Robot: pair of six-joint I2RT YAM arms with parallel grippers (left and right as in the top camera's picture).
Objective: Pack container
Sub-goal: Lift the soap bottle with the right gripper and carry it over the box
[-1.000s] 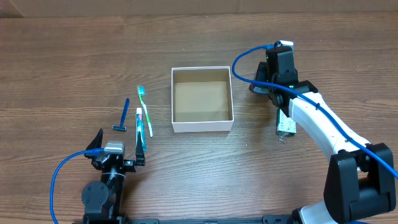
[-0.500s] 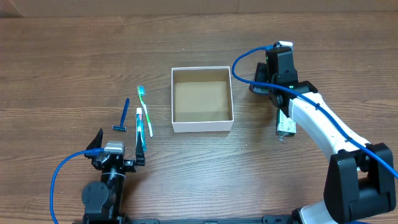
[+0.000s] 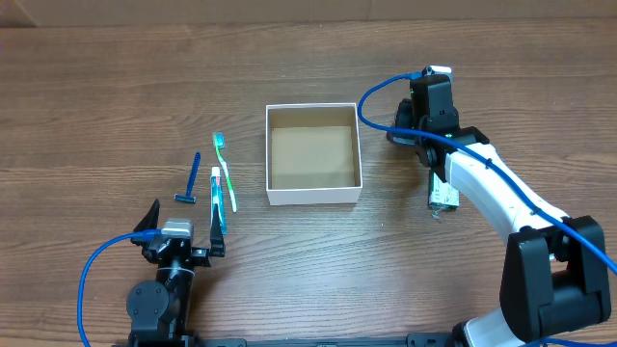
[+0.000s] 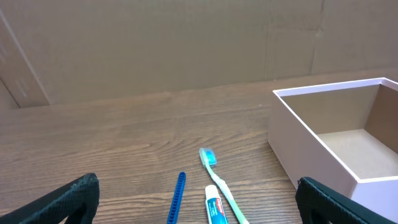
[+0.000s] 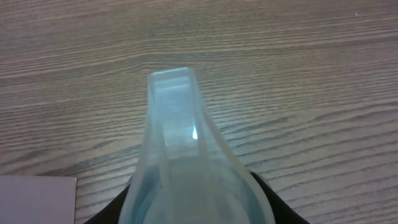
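The container point(image 3: 313, 195), a white square box with a brown inside, stands empty at mid-table; its near wall shows in the left wrist view point(image 4: 311, 155) and a corner in the right wrist view point(image 5: 31, 199). My right gripper point(image 3: 407, 135) is just right of the box, shut on a translucent pale blue plastic piece point(image 5: 180, 143) held above the wood. My left gripper point(image 3: 216, 236) is open and empty near the front edge, in front of a toothbrush point(image 3: 225, 172), a toothpaste tube point(image 3: 216, 198) and a blue razor point(image 3: 190, 183).
A small green-and-white packet point(image 3: 443, 196) lies under my right forearm, right of the box. In the left wrist view the toothbrush point(image 4: 214, 171), the toothpaste tube point(image 4: 215, 208) and the blue razor handle point(image 4: 176, 196) lie between the jaws. A cardboard wall point(image 4: 186, 43) stands behind the table.
My right gripper has shifted very slightly down. Nothing else has moved.
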